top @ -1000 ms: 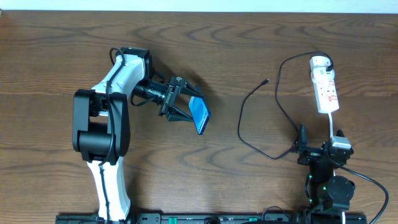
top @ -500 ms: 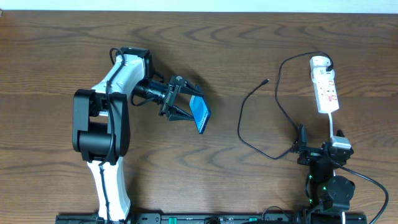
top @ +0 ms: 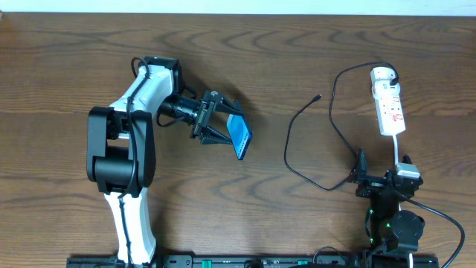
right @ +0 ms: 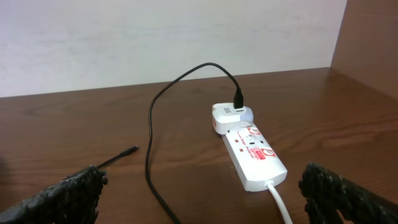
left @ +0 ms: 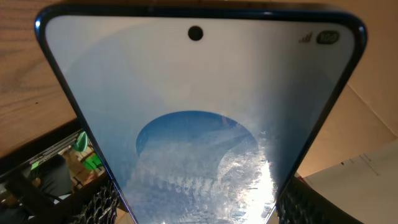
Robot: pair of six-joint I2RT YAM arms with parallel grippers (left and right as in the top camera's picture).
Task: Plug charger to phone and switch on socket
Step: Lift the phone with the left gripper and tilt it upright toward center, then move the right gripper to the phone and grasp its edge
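Note:
My left gripper [top: 221,124] is shut on the phone [top: 239,138], holding it tilted on edge above the table's middle left. The phone's pale blue screen with a darker blob fills the left wrist view [left: 199,118], between my two black fingers. The charger, a thin black cable [top: 297,141], loops across the right side; its free plug tip [top: 317,97] lies on the wood, also in the right wrist view [right: 129,150]. Its other end sits in a white adapter on the socket [top: 388,102], a white power strip [right: 252,152]. My right gripper [top: 383,181] is open and empty, near the front right.
The socket's white cord [top: 396,147] runs from the strip toward my right arm's base. The wooden table [top: 297,223] meets a pale wall at the back [right: 174,37].

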